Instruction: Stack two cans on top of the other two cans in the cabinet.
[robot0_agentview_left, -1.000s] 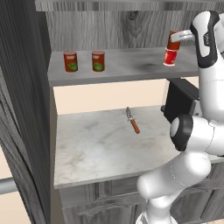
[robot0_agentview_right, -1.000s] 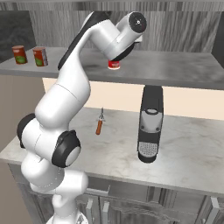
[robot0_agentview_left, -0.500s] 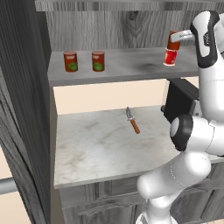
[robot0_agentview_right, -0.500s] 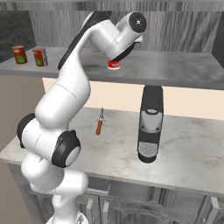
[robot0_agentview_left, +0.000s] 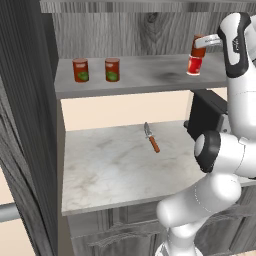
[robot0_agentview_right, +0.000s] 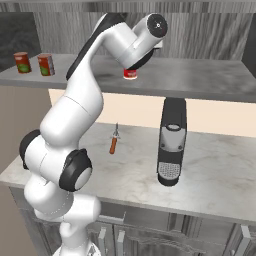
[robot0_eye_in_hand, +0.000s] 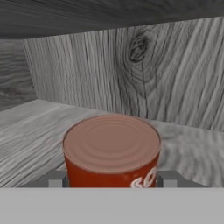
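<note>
A red can (robot0_eye_in_hand: 112, 151) is gripped between the jaws of the gripper (robot0_agentview_left: 199, 49), stacked on a white-banded can (robot0_agentview_left: 194, 65) near the cabinet (robot0_agentview_left: 145, 30) shelf's middle. Two green-labelled cans (robot0_agentview_left: 96, 70) are parked far left.

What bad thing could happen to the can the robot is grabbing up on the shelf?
The can sits near the shelf board's front edge, with the gripper at its top. If the fingers hold it weakly, it might tip or drop onto the coffee machine below. It could also topple off the white-banded can it is stacked on.
</note>
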